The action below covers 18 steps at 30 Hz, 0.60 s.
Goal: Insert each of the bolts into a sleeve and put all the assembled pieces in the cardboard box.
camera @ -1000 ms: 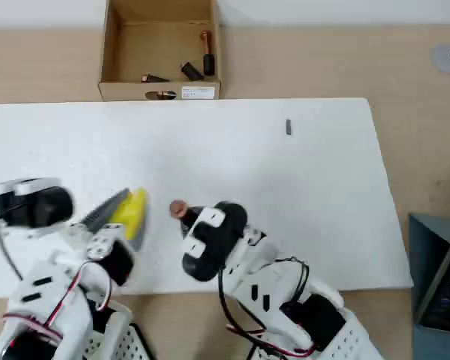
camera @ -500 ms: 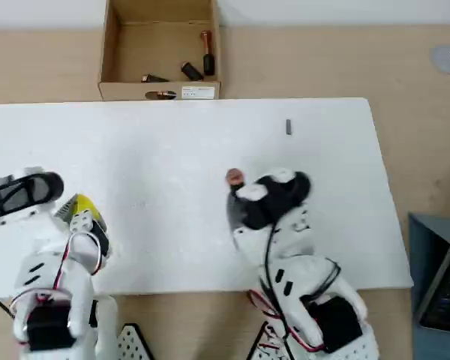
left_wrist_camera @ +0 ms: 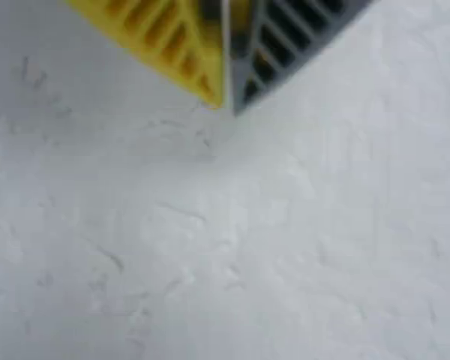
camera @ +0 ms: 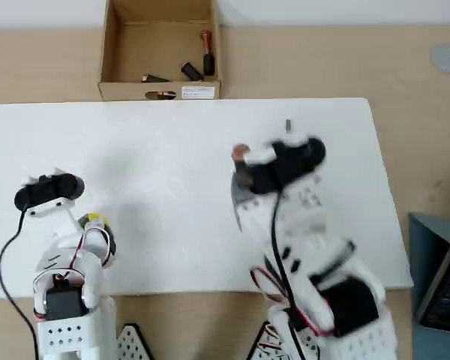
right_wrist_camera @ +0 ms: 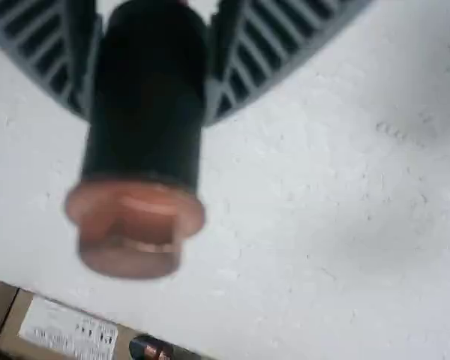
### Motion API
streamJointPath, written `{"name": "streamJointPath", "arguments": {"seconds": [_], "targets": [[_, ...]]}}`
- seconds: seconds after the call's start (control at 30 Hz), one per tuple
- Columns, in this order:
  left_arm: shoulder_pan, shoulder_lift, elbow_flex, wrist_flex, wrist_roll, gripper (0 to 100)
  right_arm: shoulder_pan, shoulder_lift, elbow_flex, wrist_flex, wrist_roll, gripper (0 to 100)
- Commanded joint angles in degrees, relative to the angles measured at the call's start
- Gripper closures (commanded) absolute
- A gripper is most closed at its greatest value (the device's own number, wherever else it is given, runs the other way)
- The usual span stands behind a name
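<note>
A wooden desk (camera: pixel 52 67) is seen from above, with a white board (camera: pixel 135 150) laid across it and a cardboard box (camera: pixel 109 45) standing on the wood just beyond the board's far edge. Several assembled pieces (camera: pixel 206 46) are seen lying in the box from the high view. In the right wrist view, the box is shown as a strip of its front wall (right_wrist_camera: pixel 4 330) with a white label (right_wrist_camera: pixel 67 330) and a copper glint beside it.

The right pincer (camera: pixel 244 174) is held over the middle of the board, towards the far side. In the right wrist view the right pincer (right_wrist_camera: pixel 146 67) is seen clamped on a black sleeve (right_wrist_camera: pixel 144 112), one grey finger on each side of it. The copper head of a bolt (right_wrist_camera: pixel 133 229) is seen projecting from the sleeve's free end, beyond the fingertips. From above, that head (camera: pixel 240 152) is shown as a small copper disc pointing towards the box and well apart from it.

The left pincer (left_wrist_camera: pixel 226 94) is shown with its yellow and grey fingers pressed together at the tips, nothing between them, just above bare board. From above, it (camera: pixel 94 220) is seen near the board's left front corner.

A small dark piece (camera: pixel 288 126) is seen lying on the board just beyond the right arm.
</note>
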Motion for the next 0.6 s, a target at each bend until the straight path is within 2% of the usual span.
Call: {"name": "streamJointPath", "arguments": {"seconds": [0.0, 0.3, 0.57], "targets": [[-0.35, -0.31, 0.88, -1.14, -0.53, 100, 0.75, 12.18, -9.01, -6.77, -0.18, 99.0], [-0.7, -0.31, 0.79, -1.14, -0.26, 100, 0.75, 42.33, -23.69, -24.97, 9.32, 99.0], [-0.7, -0.31, 0.79, -0.97, 0.0, 100, 2.86, 68.88, -42.33, -35.69, 15.91, 99.0]]}}
